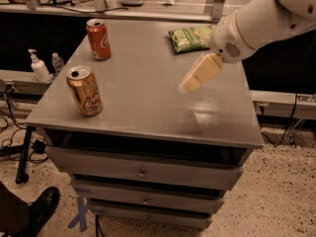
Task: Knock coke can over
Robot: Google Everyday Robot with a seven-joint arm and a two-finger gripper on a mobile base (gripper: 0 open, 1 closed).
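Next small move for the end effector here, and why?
Probably move the end effector across the table toward the coke can: it hovers over the right half, well apart from the upright can; the gold can stands nearer the front edge, off that path.

One camera — high in front, near — looks down on the cabinet (143, 90), claw (190, 83) over its right half.
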